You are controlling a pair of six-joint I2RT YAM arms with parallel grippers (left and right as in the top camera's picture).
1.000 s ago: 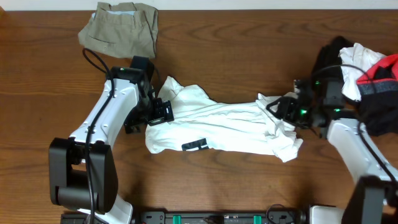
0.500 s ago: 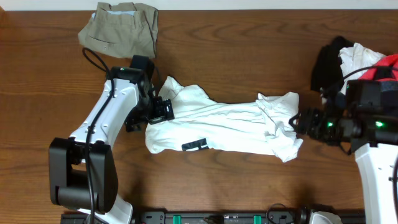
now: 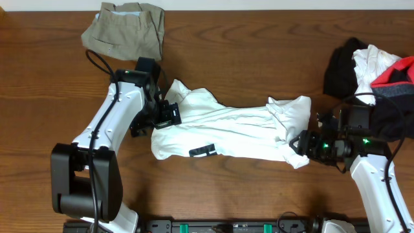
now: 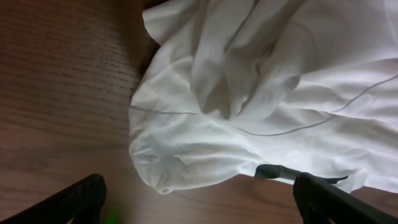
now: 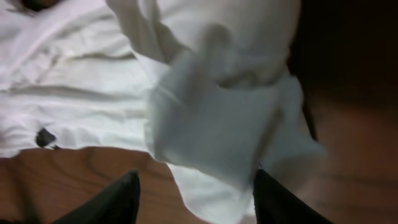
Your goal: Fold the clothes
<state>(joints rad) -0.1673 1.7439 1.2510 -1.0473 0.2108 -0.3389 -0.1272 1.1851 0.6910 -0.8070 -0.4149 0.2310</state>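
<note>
Centrally on the dark, grained wooden table (image 3: 259,52), a large white top (image 3: 239,129) is seen lying crumpled, its soft, thin fabric thrown into shallow folds and ridges, with fine seam lines traced across it in the left wrist view. Its long axis is laid from left to right across the overhead frame, tilted slightly, so that the left end sits a little higher than the lower right corner. A small black rectangular mark (image 3: 204,151) is carried near its lower edge, left of centre. The left gripper (image 3: 167,116) is placed just at the garment's rounded left end; its dark fingers (image 4: 81,196) are spread wide, at the two lower corners of the wrist picture, and nothing is held between them. The right gripper (image 3: 299,144) is set at the bunched lower right corner of the top; its fingers (image 5: 115,199) are held apart with a blurred flap of white cloth lying between them, and contact cannot be made out. A folded khaki piece (image 3: 126,29) is found at the upper left, well apart. At the right edge, a black piece (image 3: 336,68), a white piece (image 3: 372,61) and a red piece (image 3: 398,71) are heaped together.
</note>
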